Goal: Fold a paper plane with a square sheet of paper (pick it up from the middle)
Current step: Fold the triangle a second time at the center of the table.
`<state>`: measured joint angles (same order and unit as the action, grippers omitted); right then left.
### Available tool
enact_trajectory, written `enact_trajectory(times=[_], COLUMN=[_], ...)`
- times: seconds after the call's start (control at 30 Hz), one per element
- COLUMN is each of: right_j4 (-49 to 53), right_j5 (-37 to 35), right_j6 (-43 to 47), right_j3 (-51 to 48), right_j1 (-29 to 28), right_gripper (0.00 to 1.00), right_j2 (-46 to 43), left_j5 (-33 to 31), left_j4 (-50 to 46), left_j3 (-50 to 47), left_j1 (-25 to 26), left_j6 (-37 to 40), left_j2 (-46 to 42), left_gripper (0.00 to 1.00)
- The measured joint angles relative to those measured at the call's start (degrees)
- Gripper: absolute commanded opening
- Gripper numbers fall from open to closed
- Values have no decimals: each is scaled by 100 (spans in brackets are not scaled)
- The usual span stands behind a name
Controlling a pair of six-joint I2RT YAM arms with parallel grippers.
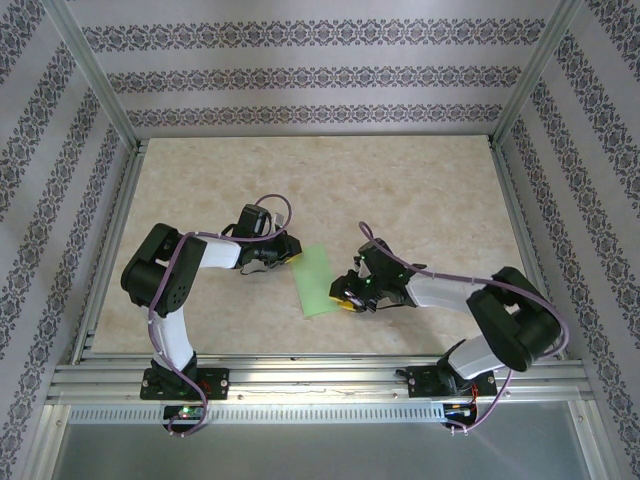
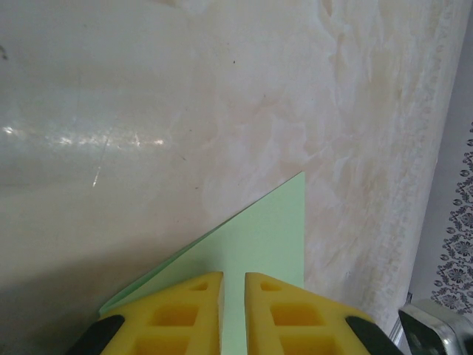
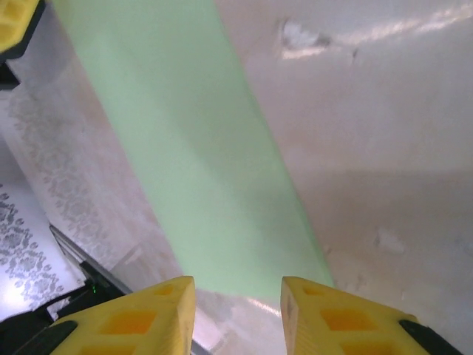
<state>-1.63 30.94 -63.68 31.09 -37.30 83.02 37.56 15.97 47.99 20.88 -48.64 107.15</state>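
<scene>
ANCHOR AND APPROACH: The left hand [image 2: 233, 314] is being held closed on the square sheet of paper [image 2: 262, 237]. Its yellow fingers [image 2: 185, 314] are being drawn together until a mere slit is left. The pale green sheet is being nipped in that slit, and a pointed corner is being left to jut out past the tips.

The grip is judged to be serving as an anchor, with one end of the paper being pinned so that the other end can be worked.

Opposite, the right hand [image 3: 236, 292] is being presented with its fingers parted. The near end of the green strip is lying in line with the gap but is not being clasped. Whether the tips are touching the paper cannot be told.

From above, the sheet is being seen as a narrow band, apparently doubled over. It is lying mid-bench [image 1: 420, 190] and running from the left hand at its far-left end to the right hand at its near-right end. Whether the band is being lifted off the marbled surface or is resting flat cannot be told.

The open hand is judged to be lined up for taking the free end, so that a crease can be pressed or a further fold turned. The pointed dart is not yet being formed.
</scene>
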Motion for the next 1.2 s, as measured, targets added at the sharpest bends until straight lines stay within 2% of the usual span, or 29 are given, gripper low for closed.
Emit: enact_trajectory(times=[0.2, 0.4, 0.67, 1.2], right_j4=[-186, -767, -1244, -1508], right_j5=[2, -7, -120, -308], right_j6=[-374, -831, -1296, -1508], right_j3=[-284, -339, -435, -627], right_j1=[-299, -527, -575, -688], right_gripper=[37, 37, 38, 38], right_j2=[-216, 72, 243, 140], left_j5=[20, 39, 103, 125], left_j4=[-2, -13, -57, -74], left_j3=[0, 2, 15, 15], left_j1=[0, -2, 0, 0], left_j6=[0, 0, 0, 0], left_j2=[0, 0, 4, 4], left_gripper=[15, 15, 15, 15])
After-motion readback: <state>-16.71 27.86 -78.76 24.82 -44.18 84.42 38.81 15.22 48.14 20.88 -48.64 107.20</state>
